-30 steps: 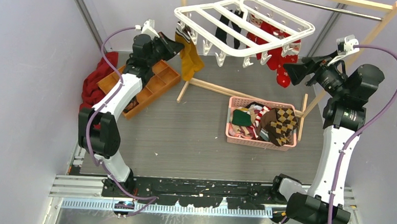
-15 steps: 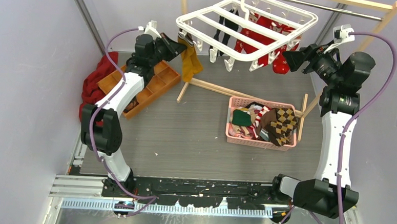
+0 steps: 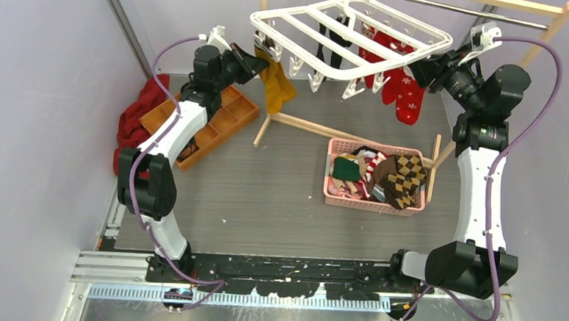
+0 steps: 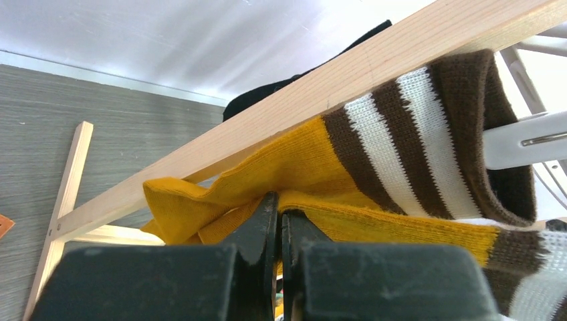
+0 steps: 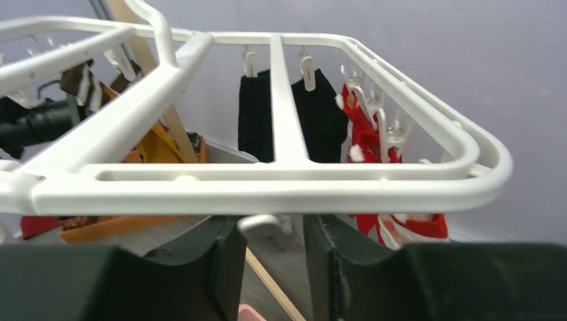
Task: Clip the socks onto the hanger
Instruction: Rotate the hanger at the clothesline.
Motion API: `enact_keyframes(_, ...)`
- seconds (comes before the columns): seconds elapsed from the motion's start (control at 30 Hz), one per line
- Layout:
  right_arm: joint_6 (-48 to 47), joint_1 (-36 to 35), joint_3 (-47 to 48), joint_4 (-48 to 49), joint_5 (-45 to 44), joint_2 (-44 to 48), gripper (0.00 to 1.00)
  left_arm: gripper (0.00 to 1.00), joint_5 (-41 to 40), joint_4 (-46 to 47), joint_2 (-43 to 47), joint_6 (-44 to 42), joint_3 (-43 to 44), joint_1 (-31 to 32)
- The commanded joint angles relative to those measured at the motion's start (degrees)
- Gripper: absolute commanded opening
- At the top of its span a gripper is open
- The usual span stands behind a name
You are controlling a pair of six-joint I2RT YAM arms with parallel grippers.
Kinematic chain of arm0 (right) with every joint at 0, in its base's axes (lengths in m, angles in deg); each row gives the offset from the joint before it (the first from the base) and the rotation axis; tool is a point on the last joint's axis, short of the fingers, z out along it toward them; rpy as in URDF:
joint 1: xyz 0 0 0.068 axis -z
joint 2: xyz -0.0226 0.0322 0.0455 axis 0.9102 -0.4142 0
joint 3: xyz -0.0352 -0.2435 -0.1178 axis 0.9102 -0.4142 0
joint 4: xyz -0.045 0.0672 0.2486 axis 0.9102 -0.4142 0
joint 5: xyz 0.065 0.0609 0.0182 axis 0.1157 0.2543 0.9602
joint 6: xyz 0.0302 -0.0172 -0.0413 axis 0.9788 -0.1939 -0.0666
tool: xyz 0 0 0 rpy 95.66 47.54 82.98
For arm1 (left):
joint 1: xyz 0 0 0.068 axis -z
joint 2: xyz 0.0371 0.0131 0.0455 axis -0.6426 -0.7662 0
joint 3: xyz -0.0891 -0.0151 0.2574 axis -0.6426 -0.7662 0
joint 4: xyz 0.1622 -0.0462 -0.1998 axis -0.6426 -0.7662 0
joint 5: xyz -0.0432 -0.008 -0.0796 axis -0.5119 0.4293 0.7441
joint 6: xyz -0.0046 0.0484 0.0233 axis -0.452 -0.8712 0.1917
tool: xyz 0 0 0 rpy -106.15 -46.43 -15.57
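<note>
The white hanger [image 3: 378, 62] hangs tilted from the rack at the back, with black socks [image 3: 337, 42] and red socks [image 3: 406, 93] clipped on it. My left gripper [image 3: 256, 58] is shut on a mustard-yellow sock [image 3: 276, 86] at the hanger's left corner. In the left wrist view the gripper [image 4: 281, 207] pinches the yellow fabric [image 4: 301, 154] below its brown-and-white cuff [image 4: 428, 134], beside a white clip [image 4: 528, 137]. My right gripper [image 3: 417, 67] is at the hanger's right edge. In its own view the gripper [image 5: 275, 234] stands partly apart under the frame [image 5: 267, 190], a clip [image 5: 261, 223] between the fingers.
A pink basket [image 3: 371, 202] with an argyle sock [image 3: 402, 178] and other socks sits right of centre. A wooden tray [image 3: 217, 127] and red cloth [image 3: 133, 119] lie at the left. The wooden rack [image 3: 545, 34] and its floor bar [image 3: 320, 129] cross the back.
My right arm has moved toward the back, to the hanger's right edge, and its jaws have narrowed round a clip. The hanger has swung and tilted. The left gripper keeps its hold.
</note>
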Motion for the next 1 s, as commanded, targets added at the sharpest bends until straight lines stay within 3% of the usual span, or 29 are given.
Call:
enact_keyframes(0.0, 0.82, -0.79, 2.14, 6.18, 1.67, 1.41, 0.32, 0.02, 1.4, 2.26, 0.33, 0.51, 2.01, -0.38)
enact_keyframes(0.13, 0.36, -0.8, 0.63, 5.23, 0.12, 4.63, 0.13, 0.09, 1.69, 2.35, 1.3, 0.6, 1.43, -0.36)
enact_keyframes(0.4, -1.79, -0.67, -0.01, -2.79, -11.08, 11.87, 0.04, 0.47, 0.97, 2.14, 9.86, -1.65, -5.98, -0.4)
enact_keyframes(0.53, -2.64, -0.72, 0.59, -3.93, -17.01, 14.02, 0.03, 0.6, -0.06, -0.76, 15.6, -4.34, -9.96, -0.46)
enact_keyframes(0.8, -5.14, -1.17, 1.96, -3.77, -16.79, 16.11, 0.02, 0.63, -1.34, -4.89, 24.68, -6.84, -14.38, -0.58)
enact_keyframes(0.97, -8.35, -5.85, 2.36, -6.33, -16.77, 17.01, 0.02, 0.63, -1.98, -6.48, 28.99, -7.65, -16.64, -0.58)
